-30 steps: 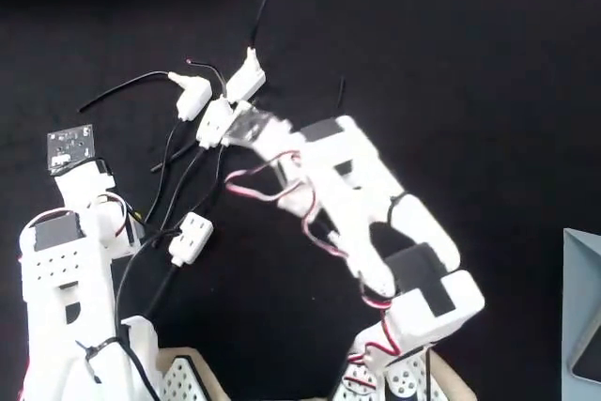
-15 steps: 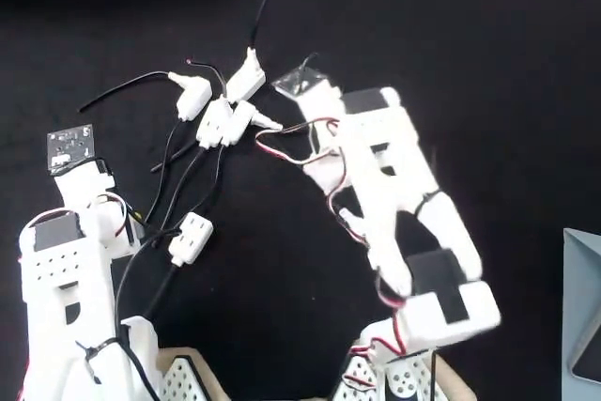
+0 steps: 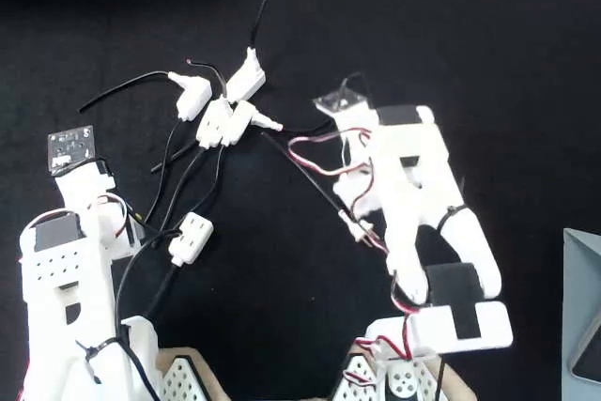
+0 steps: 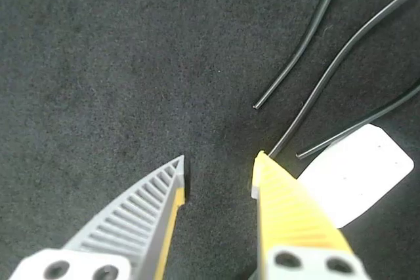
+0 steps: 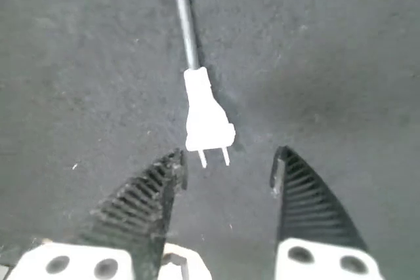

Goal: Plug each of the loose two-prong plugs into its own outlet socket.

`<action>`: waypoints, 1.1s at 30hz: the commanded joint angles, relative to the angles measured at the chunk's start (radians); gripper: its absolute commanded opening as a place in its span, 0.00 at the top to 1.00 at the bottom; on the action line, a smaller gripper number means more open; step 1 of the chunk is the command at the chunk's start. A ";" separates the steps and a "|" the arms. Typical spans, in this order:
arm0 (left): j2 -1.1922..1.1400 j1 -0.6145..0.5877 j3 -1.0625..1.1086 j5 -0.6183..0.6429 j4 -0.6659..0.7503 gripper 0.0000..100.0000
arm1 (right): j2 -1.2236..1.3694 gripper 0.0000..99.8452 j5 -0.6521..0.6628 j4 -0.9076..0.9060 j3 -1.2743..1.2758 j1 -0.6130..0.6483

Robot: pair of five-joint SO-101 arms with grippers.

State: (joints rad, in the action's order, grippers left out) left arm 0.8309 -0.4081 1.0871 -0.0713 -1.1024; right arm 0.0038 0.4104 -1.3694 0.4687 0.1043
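My right gripper (image 5: 228,155) is open and hangs over the black mat. A loose white two-prong plug (image 5: 207,122) lies just ahead of its fingertips, prongs pointing back at them and cable running away. From above, the right gripper (image 3: 340,100) sits to the right of a cluster of white plugs and sockets (image 3: 225,105). One plug (image 3: 244,122) there rests end to end against a socket (image 3: 214,123). My left gripper (image 4: 220,159) is open above bare mat, and a white socket block (image 4: 357,175) lies just beyond its yellow finger (image 4: 289,208).
Black cables (image 3: 192,180) trail from the cluster toward the left arm (image 3: 61,269) and past a separate white socket (image 3: 191,237). One cable (image 3: 305,171) runs under the right arm. A grey container edge (image 3: 582,307) stands at the far right.
The right arm pulled back from the cluster and swung right, leaving a white plug against the socket. It now hangs over another plug. The left arm has not moved.
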 commanded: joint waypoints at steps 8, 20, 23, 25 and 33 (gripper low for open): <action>0.018 -0.005 -0.005 0.000 0.014 0.83 | 0.110 0.78 -0.003 0.110 0.036 -0.015; 0.017 -0.005 -0.005 0.000 0.014 0.83 | 0.136 0.87 -0.003 0.127 0.039 -0.002; 0.017 -0.005 -0.005 0.000 0.014 0.83 | 0.136 0.92 -0.003 0.126 0.041 0.026; 0.017 -0.005 -0.005 0.000 0.014 0.83 | 0.136 0.94 -0.006 0.123 0.041 0.043; 0.017 -0.008 -0.005 0.000 0.012 0.83 | 0.180 0.95 -0.011 0.121 0.056 0.069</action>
State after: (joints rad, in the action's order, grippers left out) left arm 0.8309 -0.4081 1.0871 -0.0729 -1.1024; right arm 0.1481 0.4120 -1.2605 0.5040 0.1320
